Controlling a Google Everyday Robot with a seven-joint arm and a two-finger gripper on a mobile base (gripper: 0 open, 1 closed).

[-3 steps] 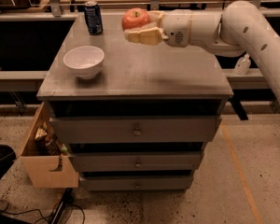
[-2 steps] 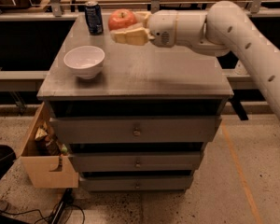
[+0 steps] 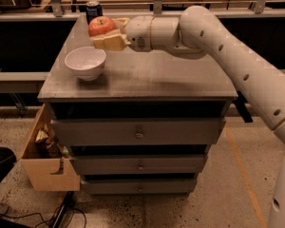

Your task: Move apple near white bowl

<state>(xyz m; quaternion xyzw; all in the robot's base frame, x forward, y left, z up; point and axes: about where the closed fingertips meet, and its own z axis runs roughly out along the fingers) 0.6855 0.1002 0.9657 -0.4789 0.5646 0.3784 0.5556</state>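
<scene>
i see the apple [image 3: 102, 25] clamped in the gripper [image 3: 106, 33], carried further left than a moment ago, above the cabinet top [image 3: 161, 75]. the white bowl [image 3: 85, 63] now sits just below-left of the gripper, the blue can [image 3: 93, 9] close behind it.

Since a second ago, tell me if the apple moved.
Yes. Held in the gripper, the apple went left, from right of the blue can to in front of it, nearer the white bowl.
</scene>
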